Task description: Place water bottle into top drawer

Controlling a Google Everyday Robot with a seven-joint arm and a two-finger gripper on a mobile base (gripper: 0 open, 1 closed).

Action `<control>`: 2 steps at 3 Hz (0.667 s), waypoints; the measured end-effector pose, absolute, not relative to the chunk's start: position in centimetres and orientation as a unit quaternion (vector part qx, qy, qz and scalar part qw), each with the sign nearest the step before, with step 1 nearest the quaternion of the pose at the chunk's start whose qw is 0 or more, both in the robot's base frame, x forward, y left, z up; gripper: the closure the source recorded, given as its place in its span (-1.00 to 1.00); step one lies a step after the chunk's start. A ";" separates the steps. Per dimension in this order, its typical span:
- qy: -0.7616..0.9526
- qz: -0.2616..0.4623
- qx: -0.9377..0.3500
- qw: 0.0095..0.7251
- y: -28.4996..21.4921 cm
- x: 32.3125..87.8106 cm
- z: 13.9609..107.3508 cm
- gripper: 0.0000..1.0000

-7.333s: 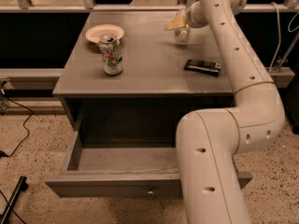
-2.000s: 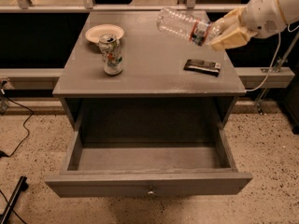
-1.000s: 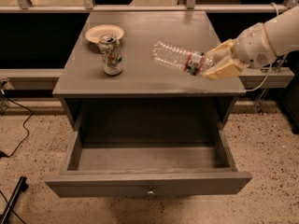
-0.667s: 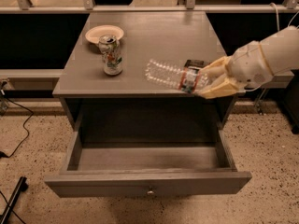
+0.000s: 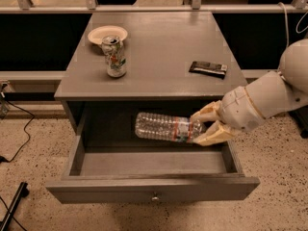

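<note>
The water bottle (image 5: 166, 127), clear ribbed plastic with a red-and-white label band, lies almost level in the air above the open top drawer (image 5: 153, 190), its base pointing left. My gripper (image 5: 200, 126) comes in from the right and is shut on the bottle's neck end, one cream finger above it and one below. The drawer is pulled fully out below the table top, with a small round knob (image 5: 155, 197) on its front panel. Its grey floor shows bare beneath the bottle.
On the grey table top (image 5: 159, 52) stand a white printed drink can (image 5: 115, 57) and a small white bowl (image 5: 107, 33) at the left, and a dark flat packet (image 5: 208, 69) at the right. A black cable (image 5: 17, 138) trails over the speckled floor at left.
My gripper has carried the bottle down and forward from above the table top, past its front edge, into the space over the open drawer.
</note>
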State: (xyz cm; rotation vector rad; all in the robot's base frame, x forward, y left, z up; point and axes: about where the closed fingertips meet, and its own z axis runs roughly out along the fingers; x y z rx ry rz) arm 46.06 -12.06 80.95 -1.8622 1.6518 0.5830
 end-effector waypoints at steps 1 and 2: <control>0.618 0.224 -0.700 0.280 -11.8 45.5 80.2 1.00; 0.623 0.233 -0.695 0.274 -11.0 46.7 77.4 1.00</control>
